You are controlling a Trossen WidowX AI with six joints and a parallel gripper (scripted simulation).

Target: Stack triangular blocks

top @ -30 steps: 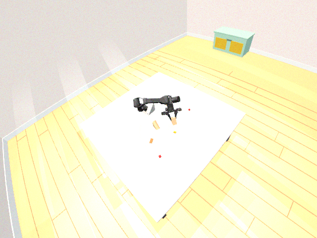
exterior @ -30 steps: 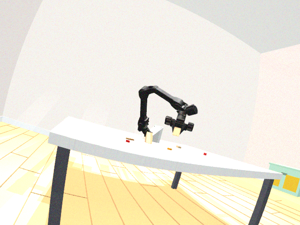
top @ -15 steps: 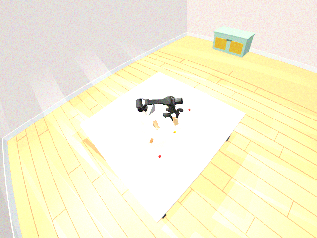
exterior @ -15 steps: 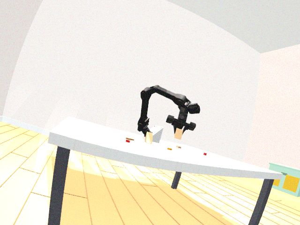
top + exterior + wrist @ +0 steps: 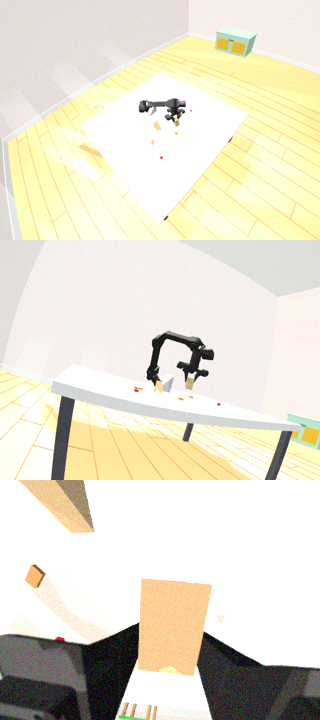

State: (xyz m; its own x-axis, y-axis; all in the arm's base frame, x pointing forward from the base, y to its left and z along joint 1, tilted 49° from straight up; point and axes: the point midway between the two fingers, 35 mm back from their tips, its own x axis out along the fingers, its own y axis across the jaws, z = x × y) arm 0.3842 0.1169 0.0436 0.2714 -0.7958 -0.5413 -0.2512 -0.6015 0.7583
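My gripper (image 5: pixel 176 119) (image 5: pixel 190 380) (image 5: pixel 168 628) is shut on one tan triangular block (image 5: pixel 176 122) (image 5: pixel 189 384) (image 5: pixel 174 610) and holds it above the table. In the wrist view this block shows a flat rectangular face between the fingers; its sloped face cannot be made out. The other triangular block (image 5: pixel 157 126) (image 5: pixel 158 387) (image 5: pixel 62 505) stands on the table, apart from the held one, to its left in the top and exterior views. The wrist view shows only part of it, at the upper left. The arm's base is behind it.
A small orange piece (image 5: pixel 176 133) (image 5: pixel 180 398) lies near the held block, another (image 5: pixel 152 142) farther forward. Red cubes (image 5: pixel 161 157) (image 5: pixel 191 110) (image 5: pixel 218 404) (image 5: pixel 136 390) lie farther out. A grey-white wedge-shaped object (image 5: pixel 152 111) (image 5: pixel 169 383) stands by the arm's base on the white table (image 5: pixel 160 186) (image 5: pixel 103 392).
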